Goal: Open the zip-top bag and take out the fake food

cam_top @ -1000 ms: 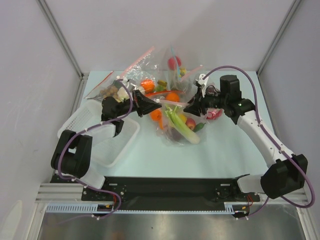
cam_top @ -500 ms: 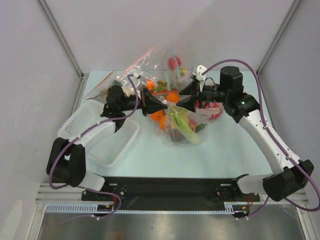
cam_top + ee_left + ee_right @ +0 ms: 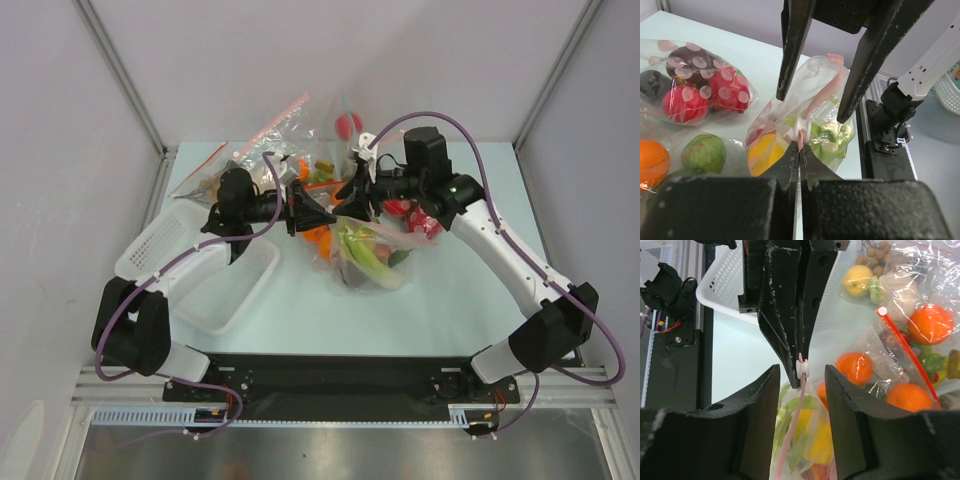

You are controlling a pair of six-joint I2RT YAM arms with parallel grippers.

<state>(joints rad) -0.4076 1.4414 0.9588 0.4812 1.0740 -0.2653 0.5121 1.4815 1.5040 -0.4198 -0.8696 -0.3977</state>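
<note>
Jaws of my L gripper [image 3: 799,146]: closed tight on white slider [image 3: 803,126] at end of pink zip strip [image 3: 822,92]. R gripper [image 3: 801,374]: jaws apart, straddling strip at slider; contact w/ strip, cannot tell. Zip end held up; bag [image 3: 372,262] sits at centre of table [image 3: 450,300]. Leek [image 3: 362,250], lemon [image 3: 765,156] inside.

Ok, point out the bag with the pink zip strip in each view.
Top external: bag at centre of the table, just right of the left end effector.
Left wrist: bag in the middle, mouth upward.
Right wrist: bag at bottom centre, between that camera's own fingers.
Shared landmark: the left end effector, shut on the bag's white slider.
</note>
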